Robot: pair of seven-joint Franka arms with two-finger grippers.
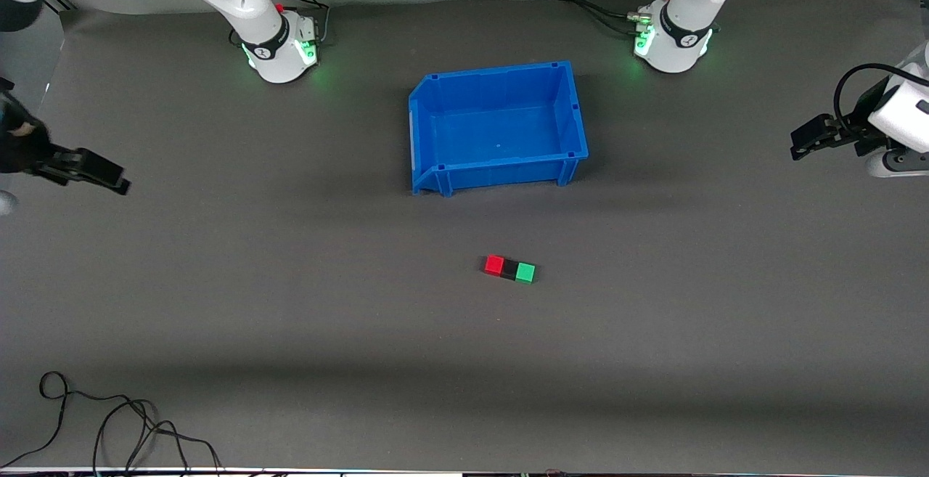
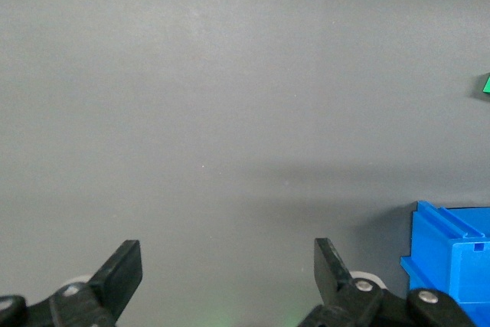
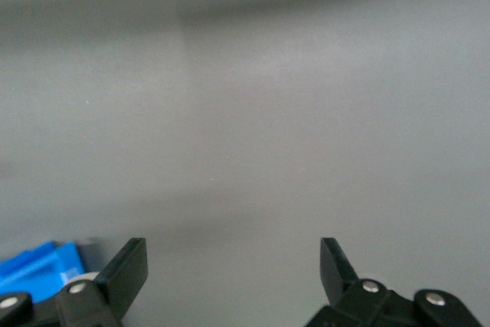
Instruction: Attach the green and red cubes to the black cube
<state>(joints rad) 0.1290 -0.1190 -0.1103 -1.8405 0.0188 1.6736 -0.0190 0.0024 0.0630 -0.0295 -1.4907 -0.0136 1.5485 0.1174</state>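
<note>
Small matte red cube (image 1: 494, 265), matte black cube (image 1: 509, 268) and matte green cube (image 1: 525, 272) touch in one row, black between, at 6 o'clock from the blue plastic bin (image 1: 423, 110), nearer the front camera. Left gripper (image 1: 800, 144) waits at 3 o'clock, right gripper (image 1: 116, 181) at 9 o'clock; both sets of fingers apart, holding nothing.
</note>
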